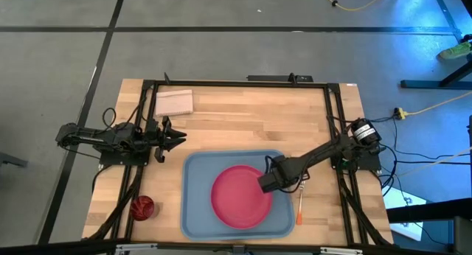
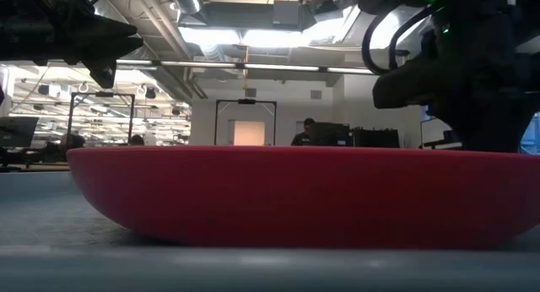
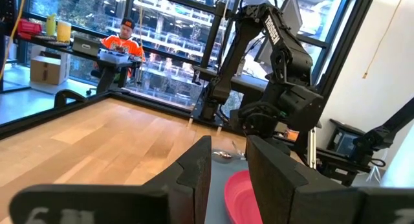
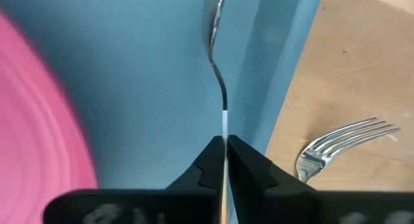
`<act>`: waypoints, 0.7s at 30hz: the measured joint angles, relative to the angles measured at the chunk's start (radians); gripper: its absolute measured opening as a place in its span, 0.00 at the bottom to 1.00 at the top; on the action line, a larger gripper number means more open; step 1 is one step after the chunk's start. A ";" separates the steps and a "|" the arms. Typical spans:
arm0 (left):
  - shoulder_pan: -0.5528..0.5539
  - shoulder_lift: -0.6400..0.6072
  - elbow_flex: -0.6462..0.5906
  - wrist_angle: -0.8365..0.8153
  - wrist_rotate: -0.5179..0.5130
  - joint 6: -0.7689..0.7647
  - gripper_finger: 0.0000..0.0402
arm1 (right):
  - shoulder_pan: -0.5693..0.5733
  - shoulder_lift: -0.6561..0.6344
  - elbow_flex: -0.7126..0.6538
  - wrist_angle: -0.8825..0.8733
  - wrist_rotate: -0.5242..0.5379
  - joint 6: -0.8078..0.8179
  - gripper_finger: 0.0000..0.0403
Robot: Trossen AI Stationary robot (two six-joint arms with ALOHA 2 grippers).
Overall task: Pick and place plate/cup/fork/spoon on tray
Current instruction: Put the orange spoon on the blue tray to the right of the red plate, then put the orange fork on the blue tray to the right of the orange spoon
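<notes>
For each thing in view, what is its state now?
Plate: flat on the tray.
Tray: on the table, holds the plate.
Spoon: held over the tray, edge-on.
Fork: on the table beside the tray.
Cup: on the table, off the tray.
Right hand: shut on the spoon.
Left hand: open, empty.

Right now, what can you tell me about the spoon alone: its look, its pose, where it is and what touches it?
The small silver metal spoon with an orange handle is pinched between the right gripper jaws, which are shut on its thin shaft, the bowl pointing away from the wrist. Only a sliver of orange shows between the jaws. It hangs over the large light-blue plastic tray, between the round pink-red plate and the tray's raised rim. Whether the bowl touches the tray floor cannot be told. The bowl is seen nearly edge-on.
</notes>
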 joint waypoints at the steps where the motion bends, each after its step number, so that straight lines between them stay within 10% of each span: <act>1: 0.000 0.000 0.000 0.000 0.000 0.000 0.23 | -0.003 0.000 0.000 0.000 -0.002 0.000 0.07; 21: 0.000 0.000 0.000 -0.019 0.000 0.000 0.23 | -0.004 0.000 0.000 -0.093 -0.080 -0.010 0.17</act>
